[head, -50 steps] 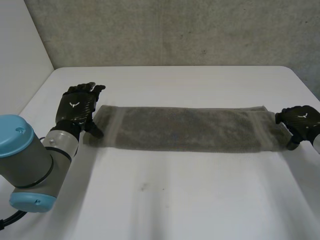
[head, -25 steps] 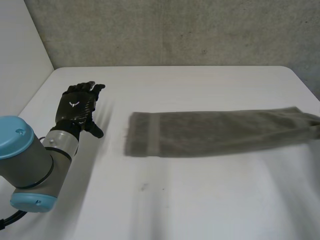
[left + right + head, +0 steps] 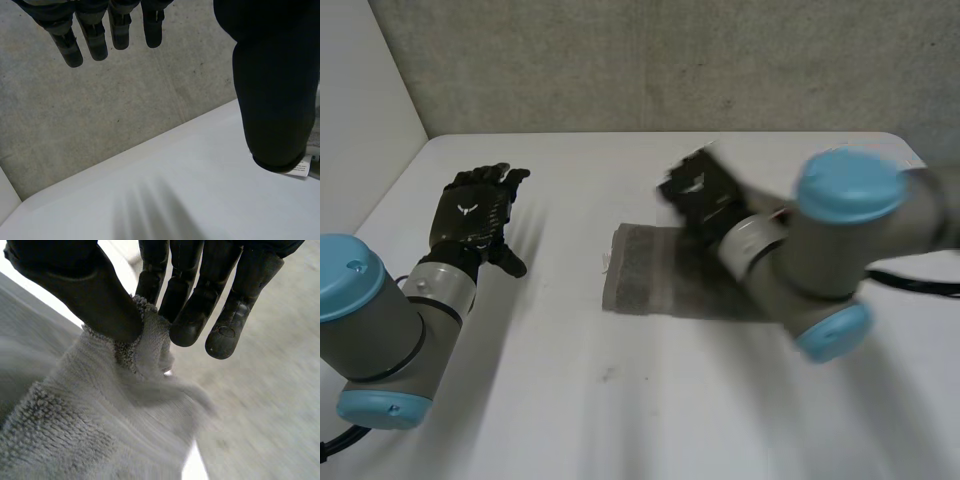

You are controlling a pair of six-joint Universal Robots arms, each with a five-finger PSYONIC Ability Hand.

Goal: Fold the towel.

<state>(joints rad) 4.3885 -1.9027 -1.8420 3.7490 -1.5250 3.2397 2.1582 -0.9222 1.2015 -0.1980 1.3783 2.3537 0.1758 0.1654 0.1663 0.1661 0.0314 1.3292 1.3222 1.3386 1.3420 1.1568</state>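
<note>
One grey terry towel (image 3: 642, 282) in pinch of right hand (image 3: 97, 295); left hand (image 3: 472, 216) slack.

rough looped terry towel (image 3: 645, 280); smooth matt table (image 3: 650, 400).

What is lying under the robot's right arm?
The towel, on the table: one end shows, the rest is covered by the arm. The right hand pinches a bit of it.

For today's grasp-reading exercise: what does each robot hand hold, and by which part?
The right hand pinches the grey terry towel by a bunched edge; the left hand holds nothing.
</note>
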